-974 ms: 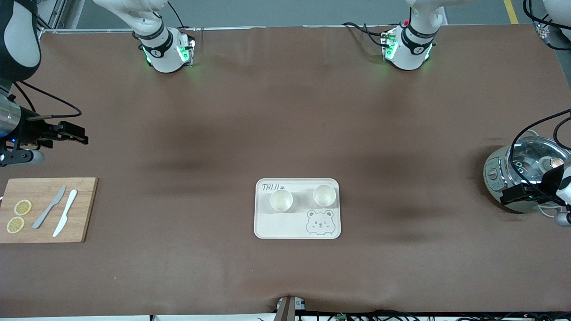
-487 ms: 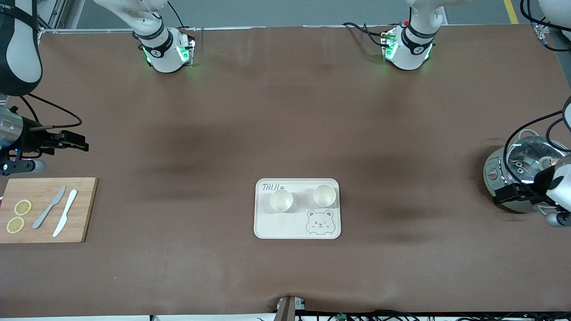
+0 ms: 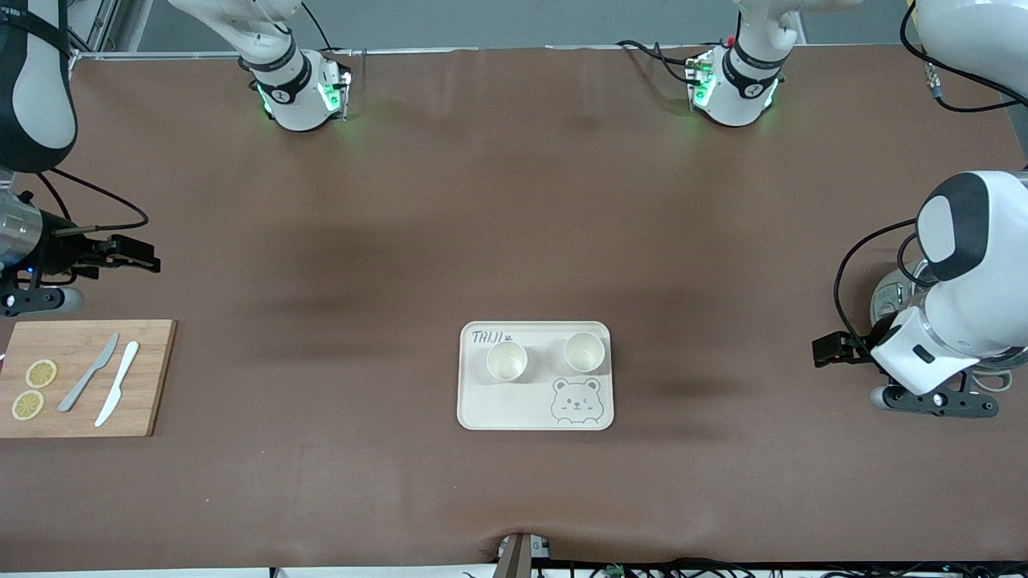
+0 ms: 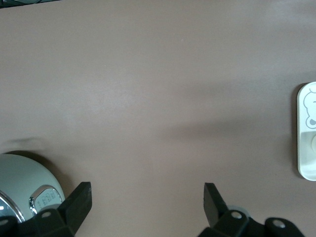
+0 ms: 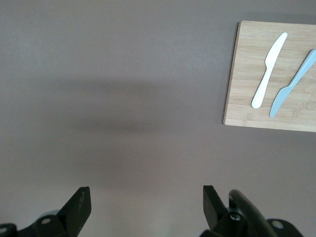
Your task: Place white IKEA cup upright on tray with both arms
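The fingers of the left gripper [image 4: 147,200] are being held wide apart with nothing between them, over bare counter [image 3: 514,201] beside a metal pot [image 4: 22,190]. The fingers of the right gripper [image 5: 145,202] are likewise being held spread and empty near the cutting board [image 3: 80,377]. Two white cups [image 3: 507,360] are standing upright on the tray [image 3: 514,409], mid-counter.

Tray [image 4: 307,132] cut off by left wrist view edge. Tray lettering [image 3: 490,337] partly hidden by cup [image 3: 507,360]. Cooker [image 3: 890,299], apparently, mostly hidden under left arm [image 3: 960,265].
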`<act>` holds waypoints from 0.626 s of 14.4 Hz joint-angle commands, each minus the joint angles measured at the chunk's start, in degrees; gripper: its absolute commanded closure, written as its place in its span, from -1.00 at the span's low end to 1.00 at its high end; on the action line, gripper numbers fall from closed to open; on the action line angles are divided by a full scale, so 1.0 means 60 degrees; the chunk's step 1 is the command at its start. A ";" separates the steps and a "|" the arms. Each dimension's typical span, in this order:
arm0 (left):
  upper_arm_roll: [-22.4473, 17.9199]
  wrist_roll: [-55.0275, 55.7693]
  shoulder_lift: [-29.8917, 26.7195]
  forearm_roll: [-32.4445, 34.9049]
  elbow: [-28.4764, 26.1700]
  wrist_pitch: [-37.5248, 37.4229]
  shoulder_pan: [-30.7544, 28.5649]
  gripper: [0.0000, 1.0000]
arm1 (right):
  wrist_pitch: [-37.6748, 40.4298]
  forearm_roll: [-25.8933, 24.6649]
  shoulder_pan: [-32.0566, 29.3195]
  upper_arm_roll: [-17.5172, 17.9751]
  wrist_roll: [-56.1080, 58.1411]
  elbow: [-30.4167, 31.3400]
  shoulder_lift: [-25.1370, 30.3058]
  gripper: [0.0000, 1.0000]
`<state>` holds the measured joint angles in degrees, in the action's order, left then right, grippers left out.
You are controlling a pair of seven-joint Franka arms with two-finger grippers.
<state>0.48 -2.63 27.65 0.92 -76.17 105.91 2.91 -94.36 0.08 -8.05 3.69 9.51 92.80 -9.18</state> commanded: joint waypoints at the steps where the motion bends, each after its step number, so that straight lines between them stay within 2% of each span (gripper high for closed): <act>1: 0.0038 0.0058 -0.0125 0.0199 0.0023 -0.0074 -0.0134 -1.00 | -0.0049 0.0002 -0.0182 0.0133 0.0099 0.0031 0.0051 -1.00; 9: 0.0038 0.0775 -0.0213 0.0199 0.0023 -0.0074 -0.0061 -1.00 | 0.0023 0.0002 -0.0153 0.0133 0.0085 0.0002 0.0211 -1.00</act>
<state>0.47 0.62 27.17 0.96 -75.92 105.92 2.45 -94.48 0.06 -8.05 3.69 9.51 92.76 -9.20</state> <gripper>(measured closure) 0.000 0.000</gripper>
